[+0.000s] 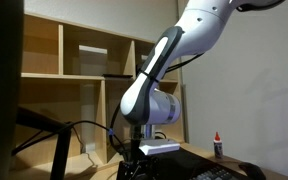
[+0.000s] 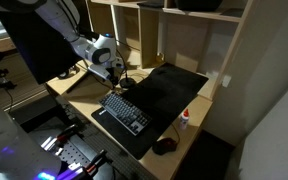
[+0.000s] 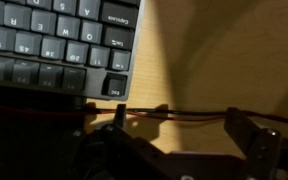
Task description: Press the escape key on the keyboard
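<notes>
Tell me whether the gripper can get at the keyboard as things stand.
Probably yes: the gripper sits just off the corner of the keyboard, nothing standing between them, though a thin cable runs across close by.

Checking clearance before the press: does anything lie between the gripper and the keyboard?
Only a thin cable. In the wrist view it runs across the desk between the open gripper and the keyboard, just off its near corner. It looks to lie low, so it probably won't block a descent onto the keys.
</notes>
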You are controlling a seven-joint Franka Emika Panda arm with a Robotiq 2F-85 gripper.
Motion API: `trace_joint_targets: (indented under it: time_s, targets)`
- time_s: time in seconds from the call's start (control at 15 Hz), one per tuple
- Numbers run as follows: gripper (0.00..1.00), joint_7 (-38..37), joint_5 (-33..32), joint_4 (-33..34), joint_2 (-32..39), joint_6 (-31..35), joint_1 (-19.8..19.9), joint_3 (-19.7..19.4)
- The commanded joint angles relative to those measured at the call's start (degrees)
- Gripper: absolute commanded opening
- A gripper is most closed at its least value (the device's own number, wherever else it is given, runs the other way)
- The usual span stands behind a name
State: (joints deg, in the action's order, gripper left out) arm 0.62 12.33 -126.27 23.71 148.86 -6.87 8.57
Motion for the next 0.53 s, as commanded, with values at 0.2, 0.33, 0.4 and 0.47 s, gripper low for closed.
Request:
trace_joint_targets:
  time_s: [0.2, 0.33, 0.4, 0.47]
  targets:
    - [1.0, -0.8, -0.4, 0.5, 1.3, 0.8, 0.4, 0.4]
    - [1.0, -1.0, -0.2, 0.4, 1.3, 1.6, 0.4, 0.5]
    - [1.0, -1.0, 0.0, 0.4, 1.3, 1.5, 0.5, 0.6]
    - [1.0, -1.8, -0.6, 0.4, 1.2, 0.9, 0.1, 0.1]
